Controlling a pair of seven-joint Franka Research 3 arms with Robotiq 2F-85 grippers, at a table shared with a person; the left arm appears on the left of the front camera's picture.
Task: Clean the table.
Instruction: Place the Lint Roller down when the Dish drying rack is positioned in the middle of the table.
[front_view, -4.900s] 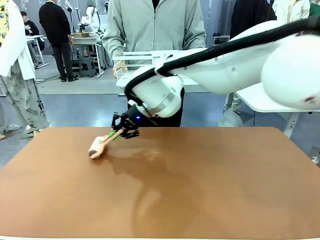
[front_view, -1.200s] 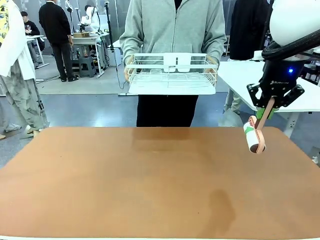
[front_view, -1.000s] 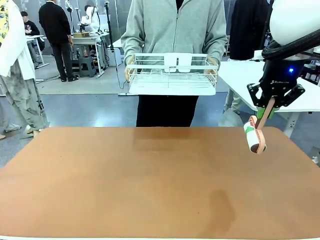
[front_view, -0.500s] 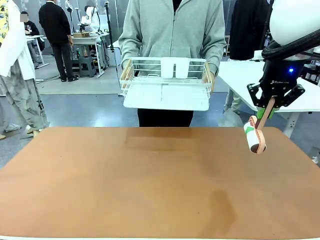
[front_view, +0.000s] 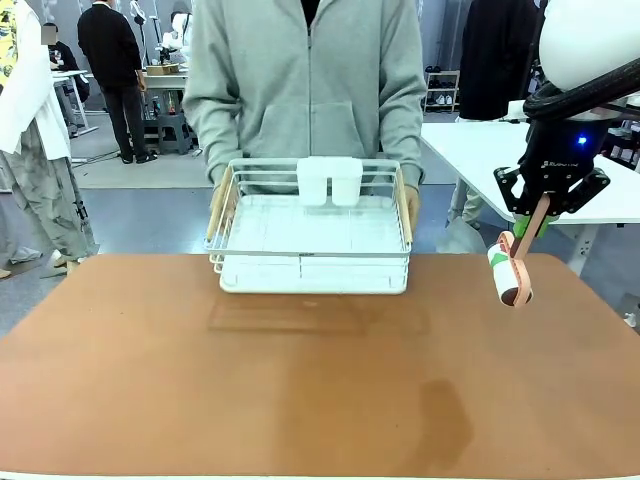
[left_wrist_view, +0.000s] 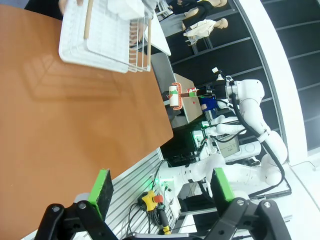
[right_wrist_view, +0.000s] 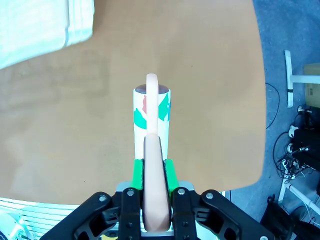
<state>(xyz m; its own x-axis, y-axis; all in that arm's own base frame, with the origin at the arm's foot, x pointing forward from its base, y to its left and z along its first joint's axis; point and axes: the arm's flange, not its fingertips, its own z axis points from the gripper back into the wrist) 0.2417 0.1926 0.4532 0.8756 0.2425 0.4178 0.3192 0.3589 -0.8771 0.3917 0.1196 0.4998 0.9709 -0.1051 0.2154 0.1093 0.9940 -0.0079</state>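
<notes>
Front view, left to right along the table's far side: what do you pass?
The wire basket → the lint roller, held in the right gripper.

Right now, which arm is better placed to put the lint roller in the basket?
Right, probably. The right fingers are shut on the lint roller, hanging beside the basket; the left fingers are open, empty.

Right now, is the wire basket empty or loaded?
Empty: the wire basket shows a bare white floor; inside the white cup clipped to its rim, cannot tell.
</notes>
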